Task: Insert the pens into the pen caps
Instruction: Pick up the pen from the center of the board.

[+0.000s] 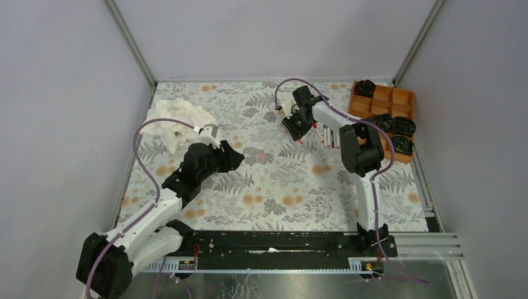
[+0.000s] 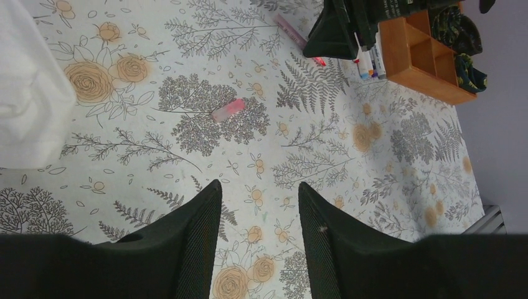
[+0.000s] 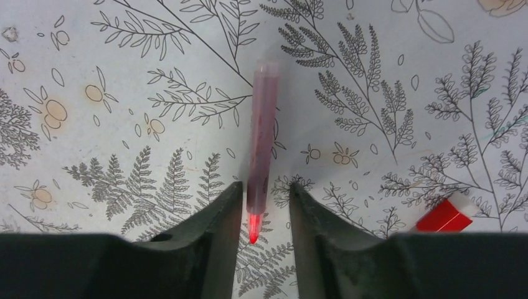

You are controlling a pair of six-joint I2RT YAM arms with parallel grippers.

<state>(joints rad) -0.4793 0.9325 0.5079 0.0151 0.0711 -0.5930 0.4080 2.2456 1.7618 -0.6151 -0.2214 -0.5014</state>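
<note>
A pinkish-red pen (image 3: 262, 137) lies uncapped on the flowered mat, its red tip toward me. My right gripper (image 3: 264, 187) is open and low over it, with one finger on each side of the tip end; a gap shows on the right. A red cap (image 3: 443, 217) lies just right of the right finger. A pink cap (image 2: 228, 109) lies alone on the mat ahead of my left gripper (image 2: 258, 184), which is open, empty and above the mat. Several more pens (image 1: 325, 134) lie beside the right arm. In the top view the left gripper (image 1: 233, 156) is mid-left and the right gripper (image 1: 292, 124) is at the back centre.
An orange wooden compartment tray (image 1: 392, 99) with black coiled items stands at the back right; it also shows in the left wrist view (image 2: 423, 68). A crumpled white cloth (image 1: 177, 121) lies at the back left. Grey walls close in the table.
</note>
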